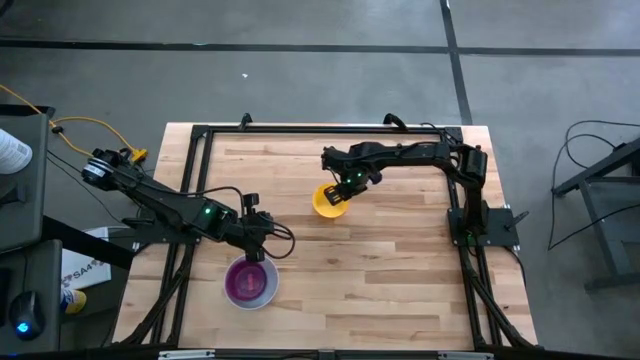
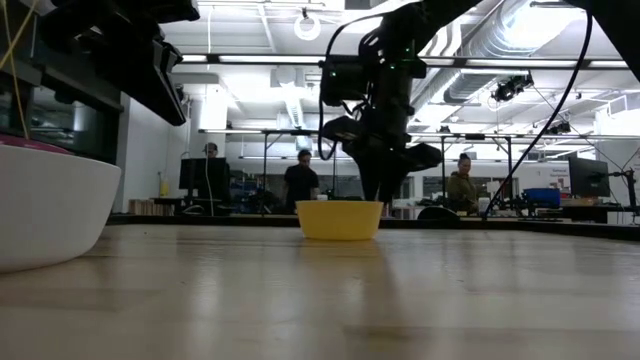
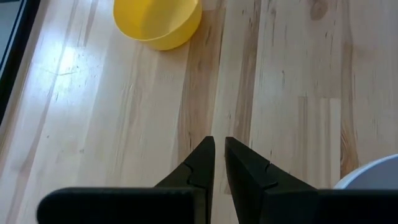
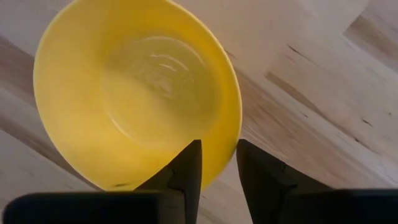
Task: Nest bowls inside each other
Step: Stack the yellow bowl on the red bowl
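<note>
A yellow bowl (image 1: pixel 330 203) (image 2: pixel 340 220) stands upright on its base at the middle of the wooden table. My right gripper (image 4: pixel 219 168) (image 1: pixel 345 190) comes down on it, open. One finger is inside the bowl and one outside, astride the rim on the side toward the table's right edge. I cannot see either finger touching the rim. Near the front left stands a white bowl (image 1: pixel 272 292) (image 2: pixel 45 205) with a purple bowl (image 1: pixel 248 280) sitting inside it. Just beyond the white bowl's far side my left gripper (image 3: pixel 219 155) (image 1: pixel 266 248) hangs above the table, shut with nothing between its fingers.
Black frame rails (image 1: pixel 200 200) run along the table's left, far and right edges. Bare wood (image 1: pixel 390 280) lies between the two bowls and toward the near right. People stand in the room (image 2: pixel 300 185) beyond the table's far edge.
</note>
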Motion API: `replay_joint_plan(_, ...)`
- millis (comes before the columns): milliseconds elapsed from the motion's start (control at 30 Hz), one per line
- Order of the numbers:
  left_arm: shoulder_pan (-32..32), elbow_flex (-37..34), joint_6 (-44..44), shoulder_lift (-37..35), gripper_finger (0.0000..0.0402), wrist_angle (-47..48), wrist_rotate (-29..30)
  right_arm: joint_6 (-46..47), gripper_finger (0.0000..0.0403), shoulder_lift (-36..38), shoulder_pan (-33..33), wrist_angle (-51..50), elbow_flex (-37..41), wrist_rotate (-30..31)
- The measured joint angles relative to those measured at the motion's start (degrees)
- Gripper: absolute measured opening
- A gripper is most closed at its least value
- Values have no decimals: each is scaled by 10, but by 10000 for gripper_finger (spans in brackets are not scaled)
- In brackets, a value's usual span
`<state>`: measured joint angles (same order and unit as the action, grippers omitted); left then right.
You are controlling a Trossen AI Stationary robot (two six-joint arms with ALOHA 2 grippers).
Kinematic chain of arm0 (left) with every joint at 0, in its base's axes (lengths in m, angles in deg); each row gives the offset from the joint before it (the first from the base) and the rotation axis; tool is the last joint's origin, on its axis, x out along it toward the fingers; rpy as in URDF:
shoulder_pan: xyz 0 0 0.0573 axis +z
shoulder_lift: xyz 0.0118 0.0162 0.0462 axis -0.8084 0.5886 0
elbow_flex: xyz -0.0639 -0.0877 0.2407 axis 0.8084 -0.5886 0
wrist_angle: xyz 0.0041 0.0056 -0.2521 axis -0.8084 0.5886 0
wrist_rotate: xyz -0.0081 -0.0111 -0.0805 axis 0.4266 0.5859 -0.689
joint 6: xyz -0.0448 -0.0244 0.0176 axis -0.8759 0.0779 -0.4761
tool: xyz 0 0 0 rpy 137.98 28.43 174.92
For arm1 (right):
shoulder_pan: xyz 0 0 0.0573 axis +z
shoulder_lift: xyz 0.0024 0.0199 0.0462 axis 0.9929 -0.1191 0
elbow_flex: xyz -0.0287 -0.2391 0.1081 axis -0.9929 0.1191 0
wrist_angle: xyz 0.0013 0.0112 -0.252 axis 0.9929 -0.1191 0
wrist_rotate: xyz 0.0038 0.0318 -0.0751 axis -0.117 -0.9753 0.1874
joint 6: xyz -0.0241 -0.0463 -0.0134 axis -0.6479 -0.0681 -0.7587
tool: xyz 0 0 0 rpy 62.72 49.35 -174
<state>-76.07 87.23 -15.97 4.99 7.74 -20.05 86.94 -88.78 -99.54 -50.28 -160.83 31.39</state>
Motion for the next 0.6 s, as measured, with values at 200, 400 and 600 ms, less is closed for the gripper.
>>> replay_joint_plan(200,0,0,0,0,38,0,0,-7,75,0,0,8,0,-3)
replay_joint_plan(400,0,0,0,0,38,0,0,-7,64,0,0,10,0,-26)
replay_joint_plan(600,0,0,0,0,38,0,0,-12,69,0,0,21,0,-25)
